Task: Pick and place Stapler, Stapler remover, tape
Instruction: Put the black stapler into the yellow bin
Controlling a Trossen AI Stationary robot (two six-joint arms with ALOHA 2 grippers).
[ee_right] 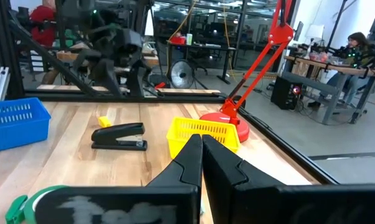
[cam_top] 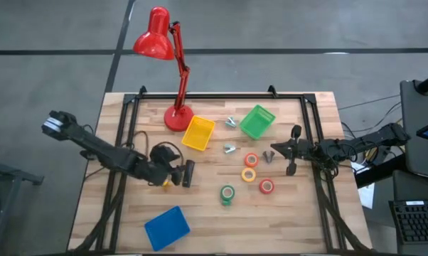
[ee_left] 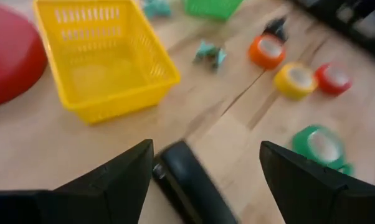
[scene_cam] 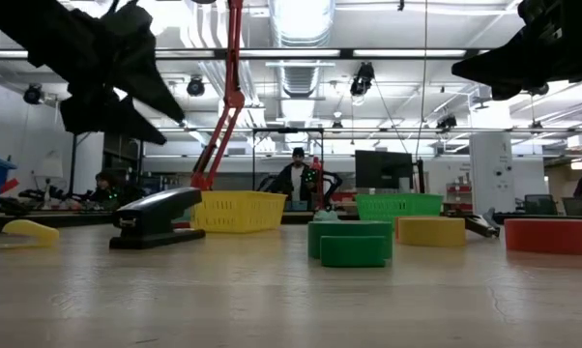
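Note:
The black stapler (cam_top: 188, 173) lies flat on the wooden table, also seen low (scene_cam: 156, 217). My left gripper (cam_top: 175, 173) hangs open above it (scene_cam: 163, 121); in its wrist view the stapler (ee_left: 187, 180) shows between the spread fingers, untouched. Orange (cam_top: 252, 160), yellow (cam_top: 249, 174), red (cam_top: 266, 186) and green (cam_top: 227, 193) tape rolls lie flat mid-table. Silvery staple removers (cam_top: 229, 148) (cam_top: 231, 122) rest near the baskets. My right gripper (cam_top: 274, 151) is shut (ee_right: 202, 142), raised off the table beside the orange roll.
A yellow basket (cam_top: 198, 133), a green basket (cam_top: 257, 121) and a blue basket (cam_top: 166, 227) stand on the table. The red desk lamp's base (cam_top: 177, 117) sits beside the yellow basket. A tiny curved yellow thing (cam_top: 164, 183) lies by the stapler. People show in the room behind.

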